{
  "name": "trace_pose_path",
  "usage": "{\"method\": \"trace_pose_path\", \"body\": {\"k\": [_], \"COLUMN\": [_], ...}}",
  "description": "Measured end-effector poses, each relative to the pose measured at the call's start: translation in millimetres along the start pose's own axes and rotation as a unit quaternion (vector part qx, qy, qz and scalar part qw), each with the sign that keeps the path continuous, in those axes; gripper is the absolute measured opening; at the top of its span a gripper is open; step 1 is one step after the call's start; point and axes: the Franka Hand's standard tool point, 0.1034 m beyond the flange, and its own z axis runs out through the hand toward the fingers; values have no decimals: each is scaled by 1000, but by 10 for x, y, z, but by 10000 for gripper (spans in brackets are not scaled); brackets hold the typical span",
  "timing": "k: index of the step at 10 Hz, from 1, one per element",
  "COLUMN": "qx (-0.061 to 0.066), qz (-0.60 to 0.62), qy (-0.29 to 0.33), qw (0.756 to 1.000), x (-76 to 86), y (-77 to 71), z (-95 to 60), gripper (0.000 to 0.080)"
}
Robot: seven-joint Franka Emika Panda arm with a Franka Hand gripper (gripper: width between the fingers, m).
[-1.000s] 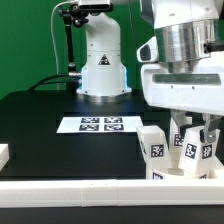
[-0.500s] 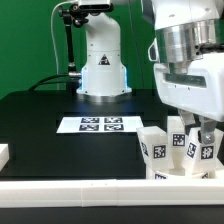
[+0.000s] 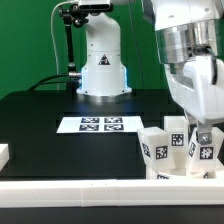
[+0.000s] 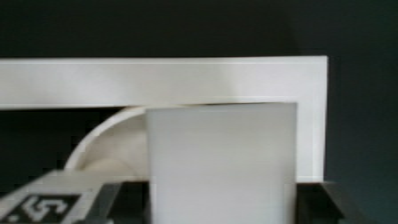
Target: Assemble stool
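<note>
My wrist has turned since a second ago, above the legs point(image 3: 160, 150) clustered at the exterior view's right table point(image 3: 40, 115) edge. My claw point(image 3: 203, 135) stands among them; it grips one leg. Probably turning the gripped leg.

Black table point(image 3: 35, 120) carries marker board point(image 3: 100, 125), legs point(image 3: 155, 152).

Stool legs point(image 3: 152, 150): white plastic, matt, smooth; b/w printed tags on faces. Leg in wrist view point(image 4: 221, 165): same white, satin. Marker board point(image 3: 99, 125): thin white sheet, flat, matt print. Table point(image 3: 50, 120): black, matt. Arm casing point(image 3: 190, 85): white glossy plastic w/ brushed-metal collar.
</note>
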Motion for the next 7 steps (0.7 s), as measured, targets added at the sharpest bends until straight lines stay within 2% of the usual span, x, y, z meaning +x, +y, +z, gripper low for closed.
{"method": "trace_pose_path", "body": {"k": [5, 7], "qx": [29, 30], "qz": [177, 204], "qy": [-18, -27], "qw": [984, 978], "x": [-42, -29], "y": [-18, -22], "z": [9, 6], "gripper": [340, 340]}}
